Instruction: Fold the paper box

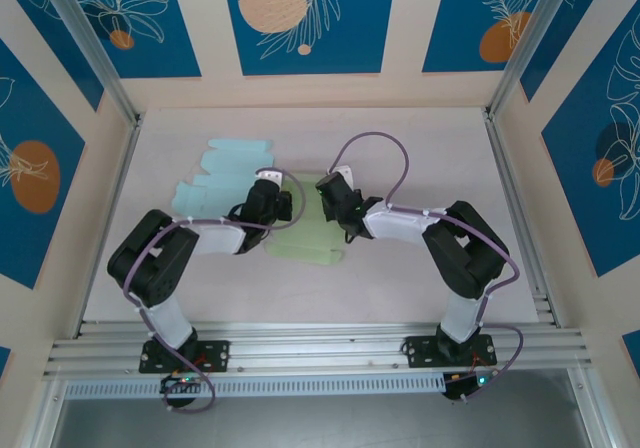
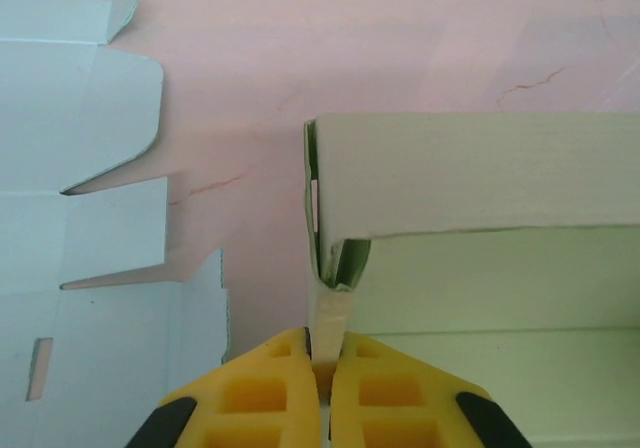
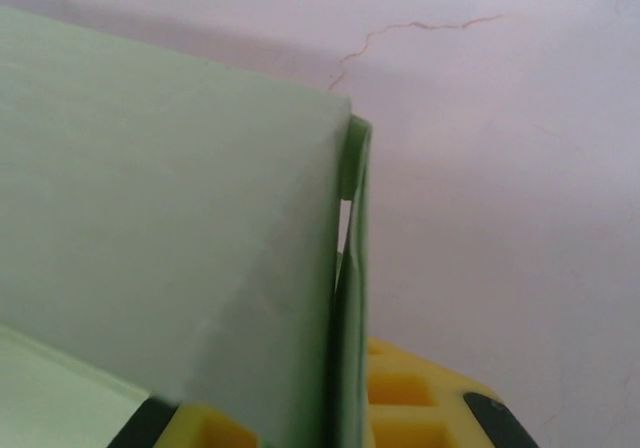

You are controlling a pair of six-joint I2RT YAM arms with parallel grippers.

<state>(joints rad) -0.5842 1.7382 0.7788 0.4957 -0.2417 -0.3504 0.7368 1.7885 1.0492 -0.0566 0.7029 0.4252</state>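
The pale green paper box lies partly folded at the middle of the table, between my two grippers. My left gripper is at its left end. In the left wrist view this gripper is shut on a narrow flap at the box's corner, with one wall standing upright beyond it. My right gripper is at the box's right end. In the right wrist view it is shut on the box's upright side wall, and a large green panel hides its left finger.
A flat, unfolded light blue box blank lies on the table to the left of the green box, close to my left gripper; its cut flaps appear in the left wrist view. Metal frame rails border the table.
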